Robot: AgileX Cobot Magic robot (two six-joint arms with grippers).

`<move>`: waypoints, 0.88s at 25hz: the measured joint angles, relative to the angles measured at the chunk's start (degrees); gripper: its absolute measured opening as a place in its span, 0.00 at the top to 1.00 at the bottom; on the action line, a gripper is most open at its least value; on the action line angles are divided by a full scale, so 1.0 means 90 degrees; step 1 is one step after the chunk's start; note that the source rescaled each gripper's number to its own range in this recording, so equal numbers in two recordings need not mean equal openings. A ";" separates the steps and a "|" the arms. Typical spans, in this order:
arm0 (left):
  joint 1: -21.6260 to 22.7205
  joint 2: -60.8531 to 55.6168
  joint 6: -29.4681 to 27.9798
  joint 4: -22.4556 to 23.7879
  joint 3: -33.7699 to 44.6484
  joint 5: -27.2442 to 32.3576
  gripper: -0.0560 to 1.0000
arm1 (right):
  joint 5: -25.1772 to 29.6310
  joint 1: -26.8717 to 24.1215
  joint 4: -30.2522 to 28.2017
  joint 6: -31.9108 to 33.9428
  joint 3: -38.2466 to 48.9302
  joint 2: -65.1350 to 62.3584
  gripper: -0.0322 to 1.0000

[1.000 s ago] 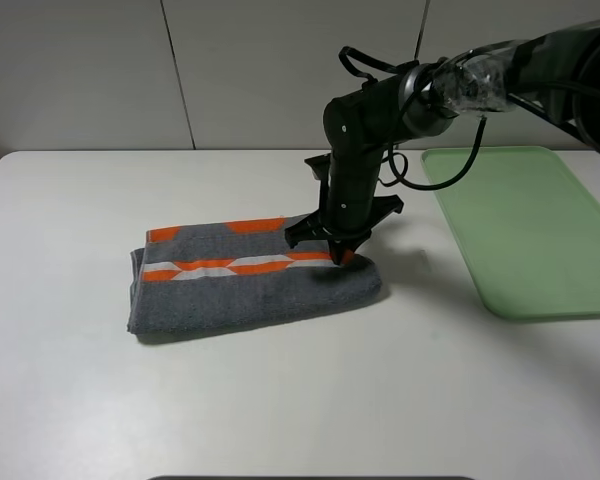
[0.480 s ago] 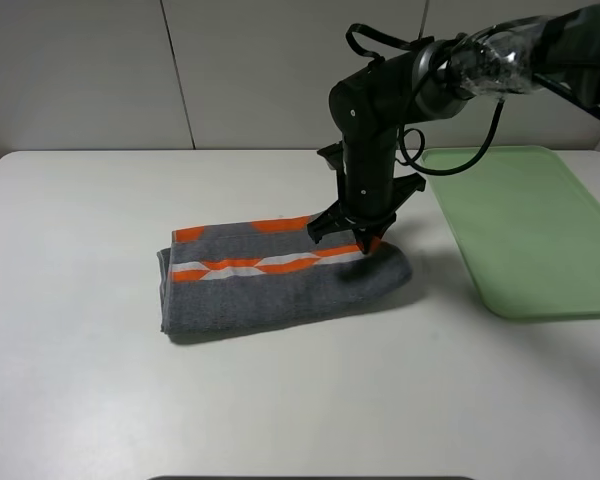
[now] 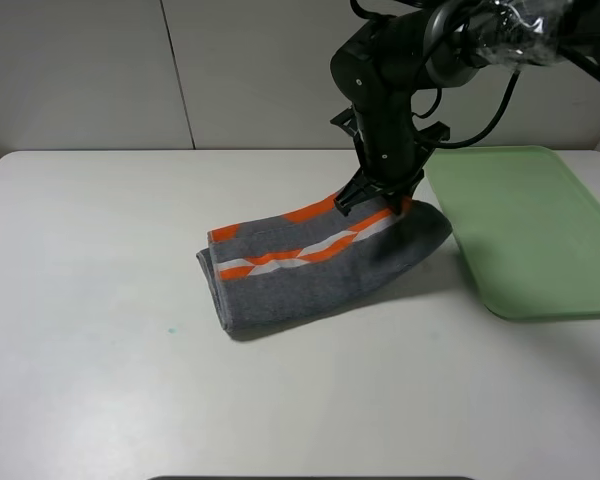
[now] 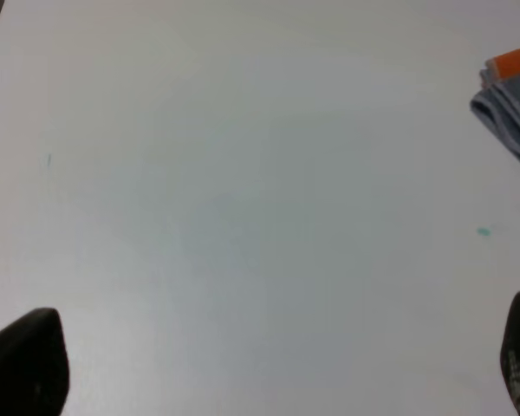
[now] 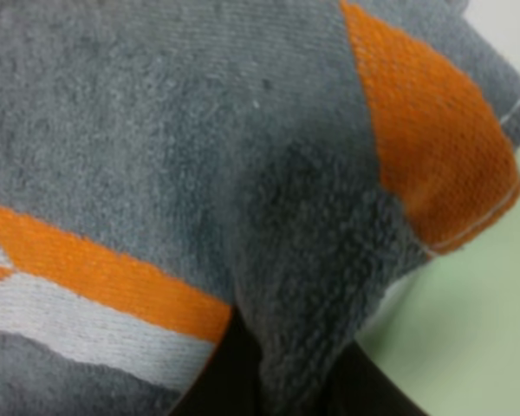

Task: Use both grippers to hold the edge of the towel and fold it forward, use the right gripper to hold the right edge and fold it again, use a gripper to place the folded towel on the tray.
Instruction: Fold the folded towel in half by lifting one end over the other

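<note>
White worktop (image 3: 80,350) with a plain pale panelled wall (image 3: 80,70) behind it, pretty bare setup.

The towel (image 3: 310,270) is folded into a thick strip. Its long axis runs on a diagonal in the high view, from the near left up toward the far right. The left end lies flat on the worktop, and the right end is lifted and points at the tray (image 3: 530,230). The orange and white border runs along the strip's length on top.

The right end effector (image 3: 380,205) comes down at a slight tilt on that raised right end, pinched tight on a bunch of terry. In the right wrist view the towel (image 5: 156,130) fills nearly everything, with the dark jaws squeezed on a fold.

The tray sits on the right, long side running front to back. Its floor shows plain green, and the towel is on the worktop side of the rim. The raised end is just beside the tray's near left rim; can't tell if it overhangs. Green tray (image 5: 468,329) shows right behind the towel's corner.

Lots of open worktop left of and in front of the towel. The left end effector (image 4: 273,364) hangs over that bare stretch with its jaws spread wide, holding nothing, and only the towel's folded corner (image 4: 511,95) is at the edge of its view.
</note>
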 joint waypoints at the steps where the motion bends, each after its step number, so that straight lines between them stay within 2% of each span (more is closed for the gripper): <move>1: 0.0000 0.0000 0.0000 0.0000 0.0000 0.0000 0.00 | 0.0089 0.0000 -0.0160 0.0000 -0.0065 0.0000 0.90; 8: 0.0000 0.0000 0.0000 0.0000 0.0000 0.0000 0.00 | 0.0359 0.0000 -0.1182 -0.0002 -0.0316 -0.0039 0.90; 11: 0.0000 0.0000 0.0000 0.0000 0.0000 0.0000 0.00 | 0.0412 0.0000 -0.1395 -0.0041 -0.0321 -0.0039 0.90; 17: 0.0000 0.0000 0.0000 0.0000 0.0000 0.0000 0.00 | 0.0508 0.0000 -0.1270 -0.0198 -0.0321 -0.0039 0.90; 22: 0.0000 0.0000 0.0000 0.0000 0.0000 0.0000 0.00 | 0.0515 0.0098 -0.0683 -0.0307 -0.0321 -0.0039 0.90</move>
